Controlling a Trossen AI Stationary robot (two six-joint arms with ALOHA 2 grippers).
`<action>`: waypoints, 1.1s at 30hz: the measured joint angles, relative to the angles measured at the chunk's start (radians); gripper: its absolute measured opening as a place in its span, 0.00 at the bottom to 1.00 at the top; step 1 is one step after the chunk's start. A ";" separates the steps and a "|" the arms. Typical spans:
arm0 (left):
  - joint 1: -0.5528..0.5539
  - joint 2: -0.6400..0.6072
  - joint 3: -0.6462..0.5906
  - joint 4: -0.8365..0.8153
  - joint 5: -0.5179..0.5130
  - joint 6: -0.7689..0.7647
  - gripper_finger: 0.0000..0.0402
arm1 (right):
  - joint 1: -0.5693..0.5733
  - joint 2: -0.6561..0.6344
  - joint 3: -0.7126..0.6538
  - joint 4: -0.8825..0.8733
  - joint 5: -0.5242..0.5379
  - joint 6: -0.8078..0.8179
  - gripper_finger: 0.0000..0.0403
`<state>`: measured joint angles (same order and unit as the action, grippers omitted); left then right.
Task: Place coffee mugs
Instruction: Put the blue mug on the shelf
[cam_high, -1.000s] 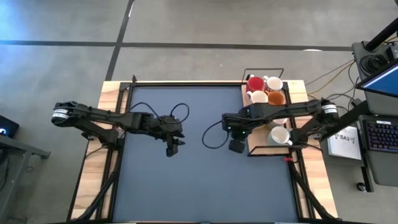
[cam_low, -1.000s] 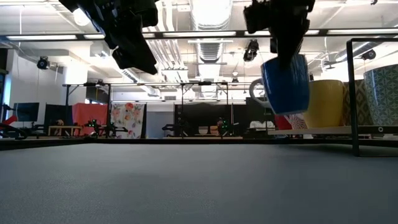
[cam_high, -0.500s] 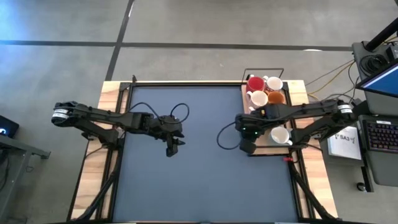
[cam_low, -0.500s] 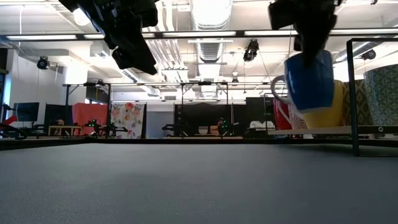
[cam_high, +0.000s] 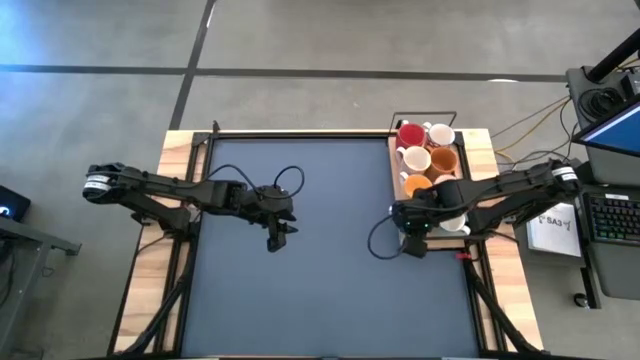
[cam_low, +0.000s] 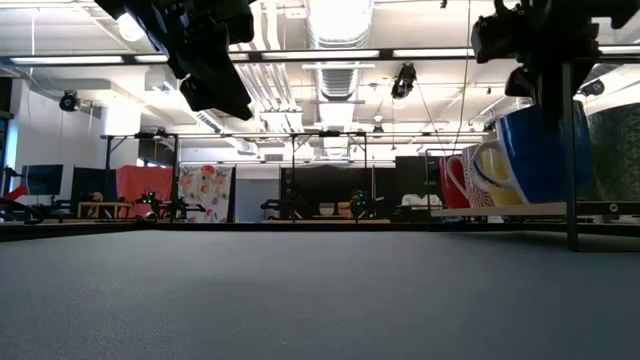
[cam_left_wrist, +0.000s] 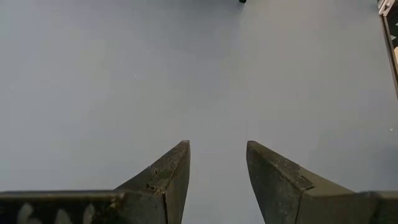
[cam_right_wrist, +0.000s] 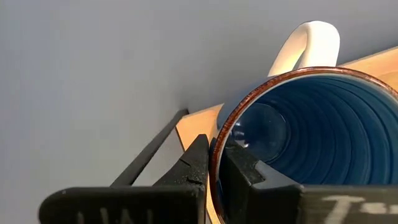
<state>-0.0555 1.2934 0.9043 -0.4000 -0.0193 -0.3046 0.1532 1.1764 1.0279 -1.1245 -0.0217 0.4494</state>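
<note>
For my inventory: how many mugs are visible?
7. On the rack: red, white, cream, orange, orange, white beside the right arm. Blue mug in the right gripper. The arm may hide another.

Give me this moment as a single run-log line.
right gripper: shut on blue mug rim, mug held clear of table at tray's front corner | left gripper: open, empty, above mat

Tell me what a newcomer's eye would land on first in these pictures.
First, the blue mug hanging in the air, its rim pinched by the right gripper over the near corner of the wooden tray at the table's right edge. Next, the cluster of red, cream and orange mugs at the tray's far end. The left gripper hovers open over the bare dark mat, holding nothing.
</note>
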 joint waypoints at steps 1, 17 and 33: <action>0.000 0.000 0.000 0.000 0.000 0.000 0.35 | 0.002 -0.007 -0.008 0.007 0.000 0.004 0.03; 0.000 0.000 0.000 0.005 0.000 -0.001 0.35 | 0.004 -0.090 -0.027 0.005 -0.041 0.025 0.03; 0.000 0.000 0.000 0.002 0.000 -0.001 0.35 | 0.003 -0.038 -0.028 -0.021 -0.038 0.018 0.06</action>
<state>-0.0555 1.2934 0.9043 -0.3977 -0.0196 -0.3054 0.1566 1.1381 0.9997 -1.1459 -0.0594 0.4673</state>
